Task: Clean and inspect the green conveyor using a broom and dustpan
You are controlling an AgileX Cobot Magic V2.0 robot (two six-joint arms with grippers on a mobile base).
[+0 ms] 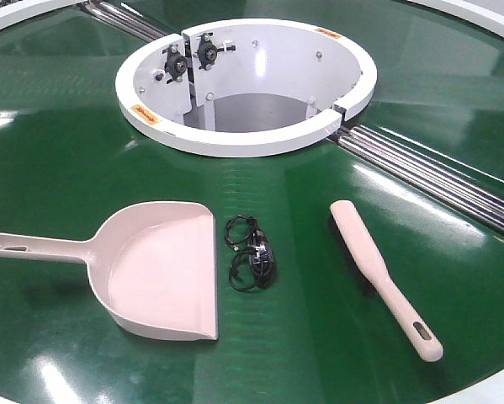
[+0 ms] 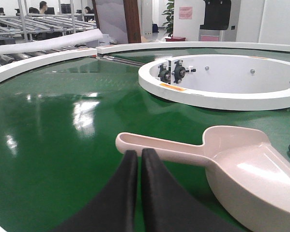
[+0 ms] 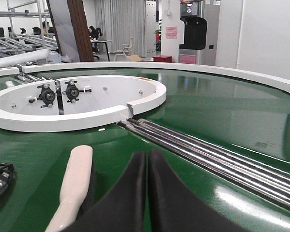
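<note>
Green conveyor (image 1: 58,135) cleaning looks unstarted. The dustpan (image 1: 159,269) and broom (image 1: 378,269) both lie flat on the belt, ungrasped, with a black tangle (image 1: 250,252), possibly coiled wire, between them. The left end effector (image 2: 139,153) is pinched together and empty near the dustpan's handle end. The right end effector (image 3: 147,154), likewise closed on nothing, hovers beside the broom. Grasping, sweeping and inspection all remain.

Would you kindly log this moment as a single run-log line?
left gripper shut, empty | right gripper shut, empty | dustpan and broom untouched on green conveyor | black tangled item between them
</note>
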